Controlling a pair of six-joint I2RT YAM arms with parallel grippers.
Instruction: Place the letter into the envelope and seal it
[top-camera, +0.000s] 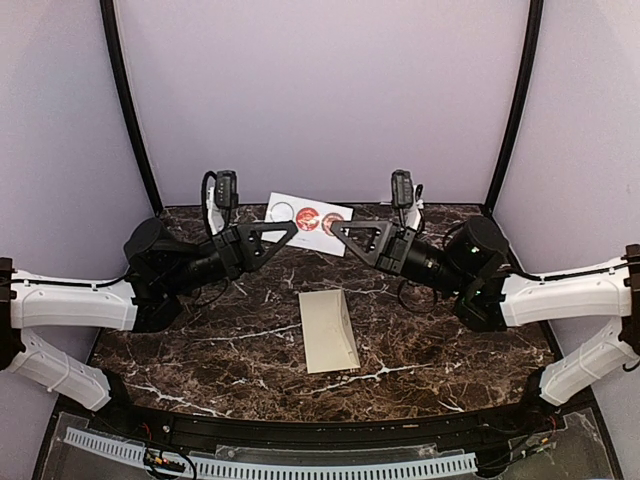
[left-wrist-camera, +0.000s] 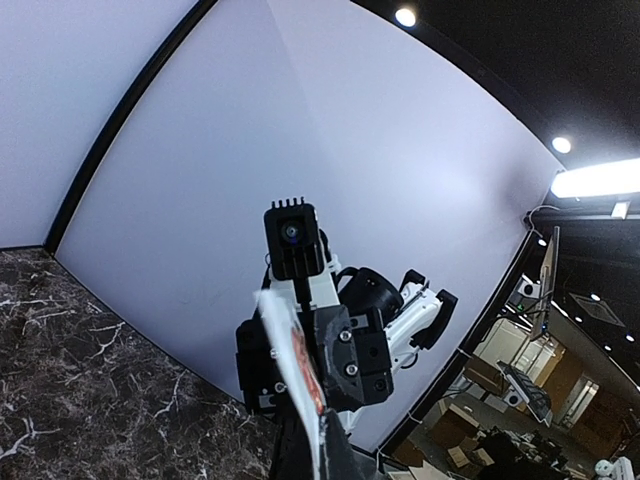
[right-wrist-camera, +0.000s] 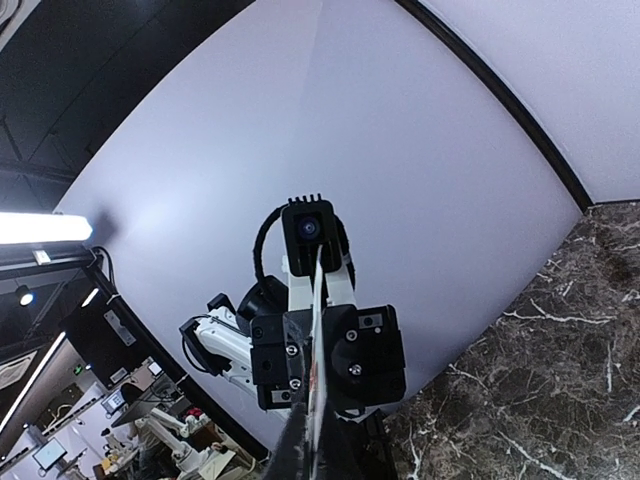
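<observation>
Cream envelope (top-camera: 329, 331) on table (top-camera: 200, 340), contents hidden, sticker sheet (top-camera: 310, 222) gripped

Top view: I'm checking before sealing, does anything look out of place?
The envelope lies slightly skewed mid-table, its upper right part seemingly lifted rather than flat. A white sheet bearing two red round stickers hangs in the air, pinched between the left gripper and right gripper. No letter shows.
</observation>
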